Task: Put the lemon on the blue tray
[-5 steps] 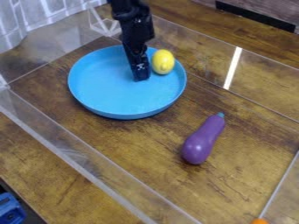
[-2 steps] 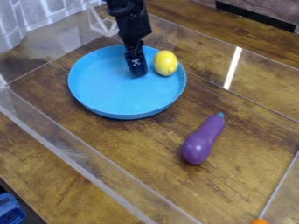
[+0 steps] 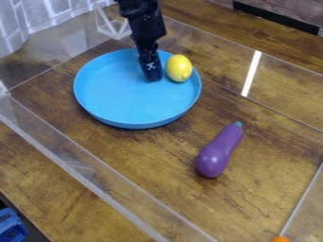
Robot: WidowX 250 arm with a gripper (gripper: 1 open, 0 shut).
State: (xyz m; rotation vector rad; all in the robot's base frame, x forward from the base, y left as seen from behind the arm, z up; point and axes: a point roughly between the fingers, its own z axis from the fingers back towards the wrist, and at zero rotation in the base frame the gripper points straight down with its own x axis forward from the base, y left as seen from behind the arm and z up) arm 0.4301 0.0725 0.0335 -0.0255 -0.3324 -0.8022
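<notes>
Small yellow lemon [image 3: 179, 67] lies on the far rim of a large round blue plastic tray [image 3: 120, 102].

One black robot arm reaches steeply down onto the tray, its gripper [image 3: 150, 68] closed and empty, just left of the lemon. One purple eggplant [image 3: 220, 150] lies well apart on the wooden table [image 3: 151, 180]. A small white mark on the gripper is unreadable.

Lemon [image 3: 179, 67] bright yellow, blue tray [image 3: 120, 104] solid bright blue w/o pattern, claw [image 3: 150, 72] black w/ small white mark, eggplant [image 3: 220, 151] glossy purple, worktop [image 3: 113, 180] dark brown wood-grain.
</notes>
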